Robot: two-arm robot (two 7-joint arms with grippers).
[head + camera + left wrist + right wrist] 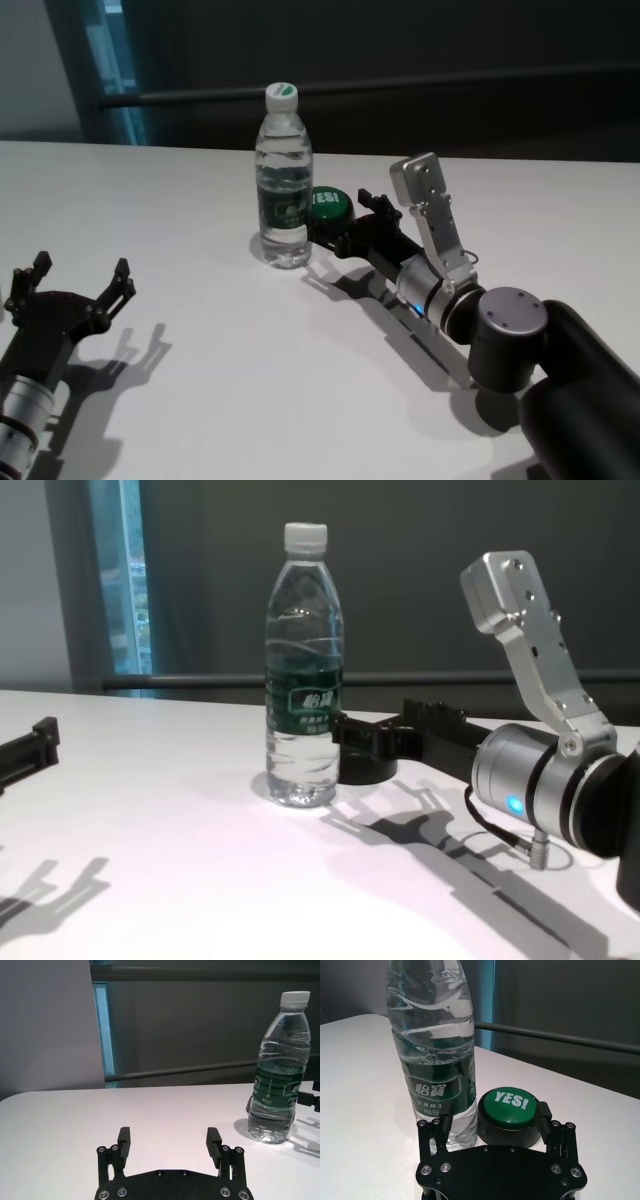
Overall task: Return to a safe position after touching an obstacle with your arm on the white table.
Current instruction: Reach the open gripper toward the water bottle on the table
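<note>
- water bottle (284, 180): clear plastic, white screw cap, dark green label with white characters. it stands upright on the white table (200, 400), toward the far edge and near the middle of the table's width.
- green button (512, 1102): round, in a black housing, marked "yes!" in white. it sits on the table just beside the bottle's base, on the robot's right side of it.
- right gripper (494, 1116): low over the table, reaching from the near right toward the bottle and the button. its fingers are spread. in the right wrist view one fingertip (445, 1121) lies against the bottle's lower wall and the other is at the far side of the button housing, so the button lies between them. actual contact with the bottle cannot be confirmed.
- left gripper (78, 277): parked near the near left corner of the table, well apart from the bottle, fingers spread with nothing between them.
</note>
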